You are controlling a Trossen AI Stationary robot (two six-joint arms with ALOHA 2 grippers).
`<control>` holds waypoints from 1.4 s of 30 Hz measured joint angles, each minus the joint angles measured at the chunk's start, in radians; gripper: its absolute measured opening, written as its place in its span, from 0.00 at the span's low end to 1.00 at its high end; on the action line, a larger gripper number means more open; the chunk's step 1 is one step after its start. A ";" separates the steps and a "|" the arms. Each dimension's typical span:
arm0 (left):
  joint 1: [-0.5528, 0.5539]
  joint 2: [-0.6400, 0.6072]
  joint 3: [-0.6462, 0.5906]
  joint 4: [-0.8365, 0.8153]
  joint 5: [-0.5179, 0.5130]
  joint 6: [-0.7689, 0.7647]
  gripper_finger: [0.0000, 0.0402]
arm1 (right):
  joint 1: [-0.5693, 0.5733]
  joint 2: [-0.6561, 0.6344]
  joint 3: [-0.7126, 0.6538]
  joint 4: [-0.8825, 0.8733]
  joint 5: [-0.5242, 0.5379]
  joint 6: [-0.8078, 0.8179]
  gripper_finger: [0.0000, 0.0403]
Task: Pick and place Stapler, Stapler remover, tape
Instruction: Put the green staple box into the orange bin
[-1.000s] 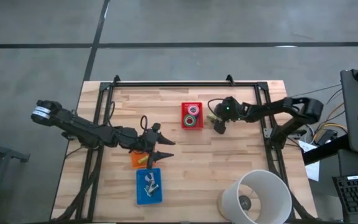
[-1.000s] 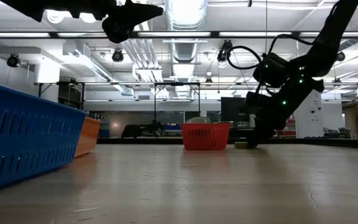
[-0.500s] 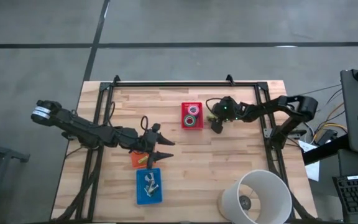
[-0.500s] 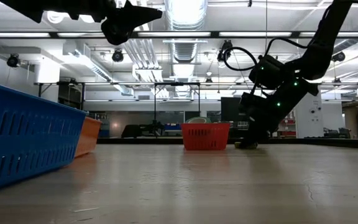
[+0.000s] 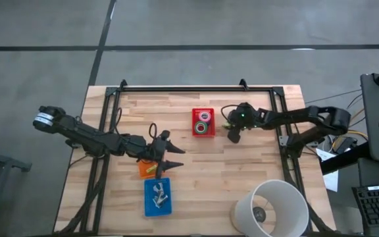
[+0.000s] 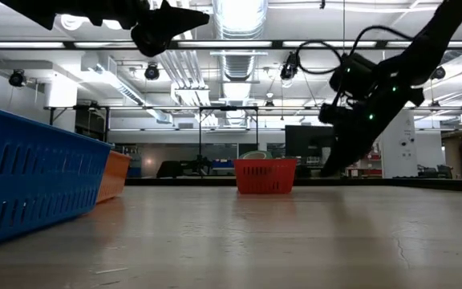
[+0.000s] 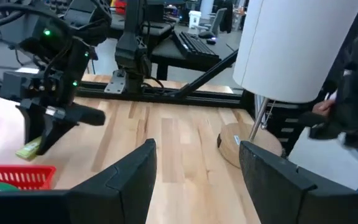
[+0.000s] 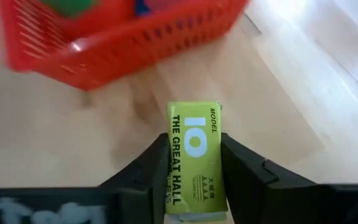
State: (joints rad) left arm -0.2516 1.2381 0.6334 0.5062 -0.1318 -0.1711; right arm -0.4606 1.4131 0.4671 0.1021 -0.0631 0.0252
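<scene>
Presently the right gripper (image 8: 194,171) is closed on a yellow-green box of staples (image 8: 194,158) printed "THE GREAT HALL" and "10"; the right wrist view shows both dark fingers (image 8: 151,168) pressed against its long sides, with the red basket (image 8: 110,53) just beyond and wooden table (image 8: 272,93) beneath. In the high view this gripper (image 5: 232,133) sits right of centre, just beside the red basket (image 5: 195,113), which holds ring-shaped rolls of tape (image 5: 203,128). The low view shows the right arm lifted off the board, so the box appears to be carried. The left gripper (image 5: 170,157) waits at centre left, fingers spread and empty, above the orange basket (image 5: 142,170); the blue basket (image 5: 147,204) with metal items lies just below it in frame. No stapler is clearly identifiable. A white lamp shade (image 5: 272,207) occupies the lower right. Risks, in my judgement: the grip covers only the box's near end, so it could pivot or slip during travel; the box could be dropped among the tape in the adjacent red basket; and a sweep towards the lower baskets could meet the left arm.
</scene>
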 joint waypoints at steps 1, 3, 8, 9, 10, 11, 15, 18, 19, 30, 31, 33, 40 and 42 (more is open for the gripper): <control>0.000 0.002 0.000 -0.001 0.000 0.015 0.57 | 0.007 -0.021 0.000 -0.012 -0.013 0.010 0.30; 0.000 0.010 0.000 -0.001 0.000 0.053 0.57 | 0.024 -0.064 0.000 -0.021 -0.063 0.039 0.31; 0.000 0.055 0.000 0.012 0.000 0.153 0.57 | 0.078 -0.167 0.001 -0.010 -0.255 0.128 0.29; 0.000 0.064 0.000 0.018 0.000 0.169 0.57 | 0.089 -0.186 0.002 -0.007 -0.283 0.146 0.28; 0.000 0.074 0.000 0.019 0.000 0.193 0.57 | 0.103 -0.202 0.002 -0.002 -0.308 0.163 0.27; 0.000 0.084 0.000 0.021 0.000 0.222 0.57 | 0.117 -0.216 0.002 0.008 -0.331 0.182 0.27; 0.000 0.134 0.000 0.081 -0.001 0.325 0.57 | 0.179 -0.252 0.003 0.056 -0.417 0.268 0.29; 0.000 0.176 0.000 0.166 -0.001 0.379 0.57 | 0.234 -0.254 0.003 0.113 -0.450 0.333 0.30; 0.000 0.191 0.000 0.191 0.000 0.396 0.57 | 0.254 -0.248 0.003 0.137 -0.455 0.346 0.30; -0.004 0.311 0.073 0.295 -0.001 0.493 0.57 | 0.439 -0.142 0.102 0.254 -0.488 0.445 0.29; -0.006 0.319 0.081 0.292 -0.001 0.501 0.57 | 0.453 -0.122 0.120 0.255 -0.488 0.448 0.30; -0.008 0.330 0.097 0.290 -0.001 0.520 0.57 | 0.474 -0.081 0.152 0.255 -0.488 0.458 0.30; -0.032 0.340 0.134 0.281 -0.001 0.568 0.57 | 0.489 0.087 0.282 0.253 -0.488 0.465 0.28; -0.038 0.341 0.133 0.267 -0.001 0.570 0.57 | 0.489 0.126 0.316 0.254 -0.488 0.456 0.28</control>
State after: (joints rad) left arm -0.2897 1.5787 0.7662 0.7729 -0.1327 0.3985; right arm 0.0288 1.5389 0.7832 0.3558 -0.5515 0.4810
